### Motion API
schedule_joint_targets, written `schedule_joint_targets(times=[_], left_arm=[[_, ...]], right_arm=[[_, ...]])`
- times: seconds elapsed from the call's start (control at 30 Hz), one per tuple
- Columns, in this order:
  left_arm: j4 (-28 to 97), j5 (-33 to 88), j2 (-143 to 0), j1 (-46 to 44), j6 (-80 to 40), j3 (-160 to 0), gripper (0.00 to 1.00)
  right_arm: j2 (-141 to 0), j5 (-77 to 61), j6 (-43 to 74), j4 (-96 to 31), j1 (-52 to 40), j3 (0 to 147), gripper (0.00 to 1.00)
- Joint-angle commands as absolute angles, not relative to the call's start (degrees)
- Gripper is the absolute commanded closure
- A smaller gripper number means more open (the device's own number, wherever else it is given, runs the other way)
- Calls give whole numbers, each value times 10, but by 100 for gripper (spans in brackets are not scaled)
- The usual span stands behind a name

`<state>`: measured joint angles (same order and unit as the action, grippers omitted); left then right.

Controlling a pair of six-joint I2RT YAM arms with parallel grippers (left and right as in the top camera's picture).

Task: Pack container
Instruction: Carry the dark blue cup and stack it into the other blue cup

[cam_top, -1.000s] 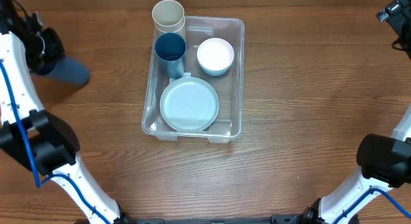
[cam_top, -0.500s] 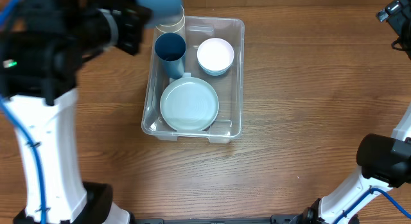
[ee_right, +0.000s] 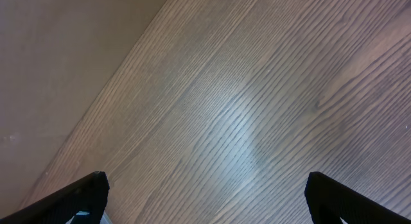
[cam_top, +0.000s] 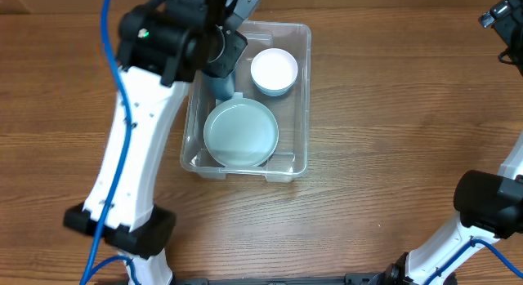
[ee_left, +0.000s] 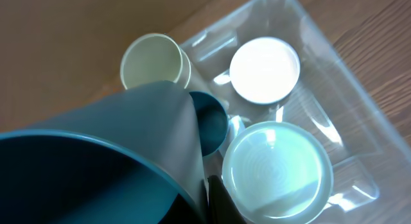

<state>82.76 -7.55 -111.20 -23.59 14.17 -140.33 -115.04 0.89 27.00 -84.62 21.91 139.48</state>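
Placing step — left fingers [ee_left: 216, 201] clamp a teal cup [ee_left: 96, 160] over the container [cam_top: 308, 97], mid-table with plate [cam_top: 240, 134], bowl [cam_top: 273, 70] and dark cup [ee_left: 209, 121] inside, right fingers [ee_right: 80, 195] spread empty — next, probably lower it into that dark cup.

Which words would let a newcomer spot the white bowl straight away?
Find the clear container mid-table. In its far-right corner sits the bowl: small, round, plain white, unlike the wider pale-blue plate nearer the robot and the dark blue cup to its left.

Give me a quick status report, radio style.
Left gripper shut on blue cup above container. Right gripper open over table. Container holds plate, bowl, dark cup.
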Motion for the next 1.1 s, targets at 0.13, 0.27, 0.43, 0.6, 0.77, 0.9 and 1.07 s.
schedule_joint_targets(times=[0.13,0.27,0.43,0.6,0.77,0.9,1.07], left_arm=[[827,-77,-1155,-233,152,-1399,96],[831,-76,-1154,-233,149,-1399,96],[842,-74,-1154,-234,133,-1399,96],[849,-74,-1154,-249,133,-1399,96],[851,-75,-1140,-253,128,-1399,96],[846,-75,-1115,-253,129,-1400,96],[853,-74,-1103,-253,126,-1400,96]], right_arm=[[-1149,16,275,-843,219,1398,0],[-1149,16,275,-843,219,1398,0],[-1149,16,275,-843,219,1398,0],[-1149,16,275,-843,219,1398,0],[-1149,16,275,-843,219,1398,0],[-1149,16,275,-843,219,1398,0],[-1149,16,275,-843,219,1398,0]])
